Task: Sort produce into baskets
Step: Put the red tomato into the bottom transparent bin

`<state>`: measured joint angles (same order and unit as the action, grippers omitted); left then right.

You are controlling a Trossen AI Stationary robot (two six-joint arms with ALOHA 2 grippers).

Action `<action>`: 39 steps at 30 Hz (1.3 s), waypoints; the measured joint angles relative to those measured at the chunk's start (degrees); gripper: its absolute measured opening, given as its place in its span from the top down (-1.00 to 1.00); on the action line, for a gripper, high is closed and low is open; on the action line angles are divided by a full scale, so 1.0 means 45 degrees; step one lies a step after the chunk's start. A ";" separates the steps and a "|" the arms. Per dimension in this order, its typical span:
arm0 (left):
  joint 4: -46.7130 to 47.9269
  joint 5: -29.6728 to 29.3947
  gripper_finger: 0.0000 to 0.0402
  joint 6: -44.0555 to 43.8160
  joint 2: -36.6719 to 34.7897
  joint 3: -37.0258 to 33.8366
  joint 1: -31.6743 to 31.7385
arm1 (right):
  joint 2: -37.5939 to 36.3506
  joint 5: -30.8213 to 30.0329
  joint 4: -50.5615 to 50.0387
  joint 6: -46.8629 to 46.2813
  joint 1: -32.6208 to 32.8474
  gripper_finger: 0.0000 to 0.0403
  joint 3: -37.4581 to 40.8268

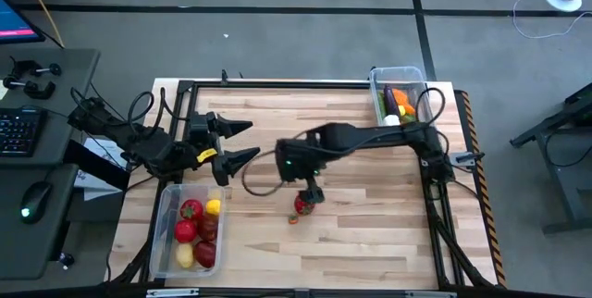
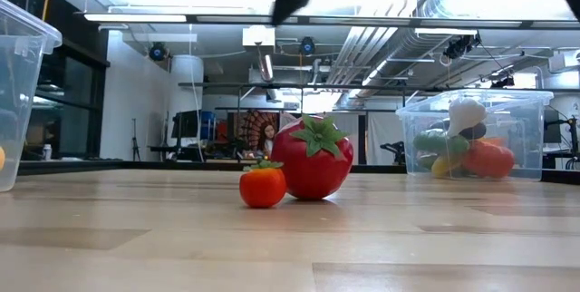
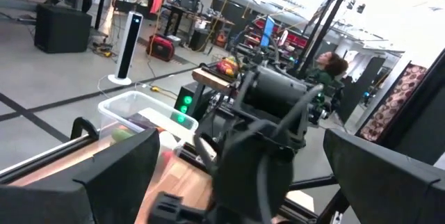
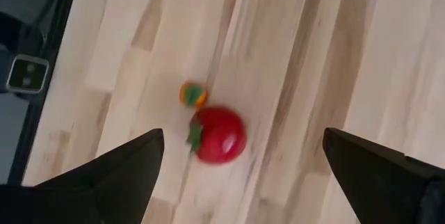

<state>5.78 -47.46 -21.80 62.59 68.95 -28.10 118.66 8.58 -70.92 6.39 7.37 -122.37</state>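
My right gripper (image 4: 240, 172) hangs above the middle of the table (image 1: 370, 233), fingers spread wide and holding nothing; straight beneath it I see a red strawberry (image 4: 218, 135) with a green leafy cap, and touching or just beside it a small orange-red fruit (image 4: 193, 94) (I cannot name it with certainty). In the low view the strawberry (image 2: 313, 158) stands on the wood with the small fruit (image 2: 263, 186) at its side, and both lie outside either bin. My left gripper (image 1: 248, 141) waits near the table's left edge, fingers likewise apart and empty, pointing across toward the right arm. Just in front of it, at the near-left corner, sits a clear bin (image 1: 165, 242) holding red and yellow pieces. A second clear bin (image 1: 377, 83) stands at the far-right corner, carrying green, orange, dark and white pieces; in the low view the same bin (image 2: 535, 138) shows a white piece on top of the pile
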 joint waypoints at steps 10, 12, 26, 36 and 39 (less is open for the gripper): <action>-0.0005 -0.0042 -0.95 -0.0008 0.0000 0.0000 0.0202 | -0.6549 -0.1488 0.8067 -0.5116 0.1670 -0.91 1.0817; -0.0005 -0.0069 -0.95 -0.0010 0.0000 0.0000 0.0318 | -0.7437 -0.1560 0.8996 -0.6058 0.1877 -0.91 1.1882; 0.0156 -0.0351 -0.95 -0.0856 0.1250 0.0000 0.0780 | -0.8543 -0.1802 1.0771 -0.8303 0.2177 -0.91 1.3066; -0.0123 0.0146 -0.95 -0.2341 0.3845 0.0000 0.0931 | -0.4977 -0.1743 1.2727 -0.5140 0.1003 -0.91 1.3066; -0.0724 0.0183 -0.95 -0.2473 0.4025 0.0000 0.0866 | -0.4079 -0.1502 1.2856 -0.4586 0.0757 -0.91 1.2895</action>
<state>2.52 -46.64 -32.93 80.70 68.95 -24.20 100.30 1.82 -13.07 -14.25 10.78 -64.34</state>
